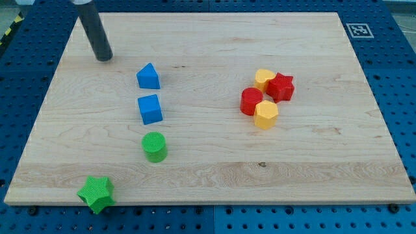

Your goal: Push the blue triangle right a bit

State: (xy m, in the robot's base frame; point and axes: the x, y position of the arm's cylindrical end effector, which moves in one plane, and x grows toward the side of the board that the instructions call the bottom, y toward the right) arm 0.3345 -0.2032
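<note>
The blue triangle (148, 76) lies on the wooden board (208, 162) at the upper left of the view. My tip (104, 58) rests on the board to the upper left of the blue triangle, a short gap away and not touching it. A blue cube (150, 108) sits just below the triangle.
A green cylinder (155, 146) stands below the blue cube. A green star (97, 193) sits at the board's bottom left edge. At the right of centre a cluster holds a red cylinder (251, 101), a red star (281, 86), a yellow heart (263, 78) and a yellow hexagon (265, 114).
</note>
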